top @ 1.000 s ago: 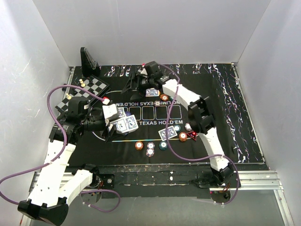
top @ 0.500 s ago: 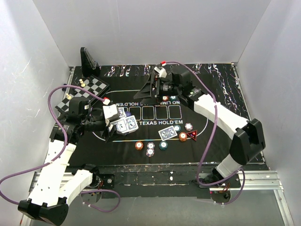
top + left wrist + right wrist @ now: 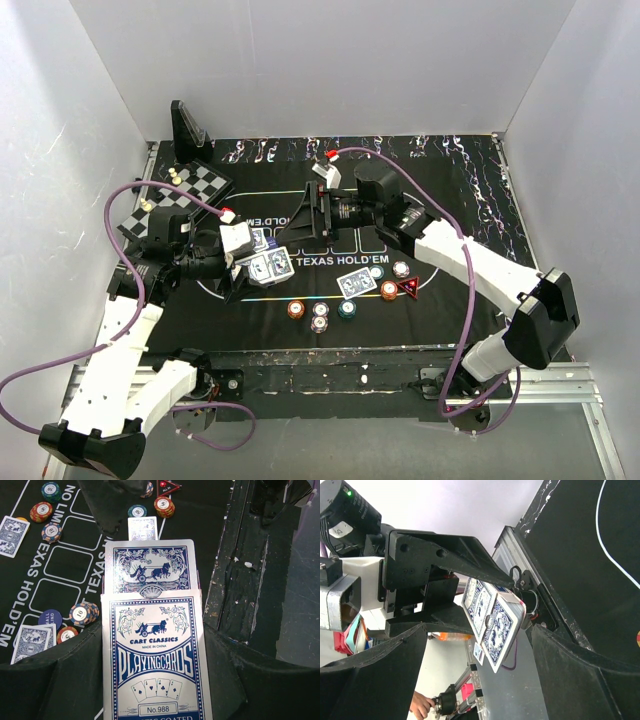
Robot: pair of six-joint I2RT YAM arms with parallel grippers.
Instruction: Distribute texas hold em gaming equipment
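My left gripper (image 3: pixel 250 265) (image 3: pixel 152 650) is shut on a blue-and-white playing card box (image 3: pixel 152 665) (image 3: pixel 268 265), held above the mat's left part. A deck of patterned-back cards (image 3: pixel 149 567) sticks out of its top. My right gripper (image 3: pixel 300 215) (image 3: pixel 477 630) is open, points left at that box (image 3: pixel 495 622), and holds nothing. A single card (image 3: pixel 357 283) lies on the mat, with an orange chip (image 3: pixel 295 309), white chips (image 3: pixel 319 316), a teal chip (image 3: pixel 346 308) and a red triangle marker (image 3: pixel 408 289) around it. More chips (image 3: pixel 82 613) and cards (image 3: pixel 32 642) show in the left wrist view.
The black mat (image 3: pixel 450 230) printed with the hold'em lettering covers the table. A black-and-white chessboard (image 3: pixel 180 195) with pieces sits at the back left, with a black stand (image 3: pixel 187 130) behind it. White walls enclose three sides. A metal rail (image 3: pixel 540 380) runs along the near edge.
The right arm swung back from the far middle of the mat, and its gripper turned left and came close to the held card box. The left arm stayed still.
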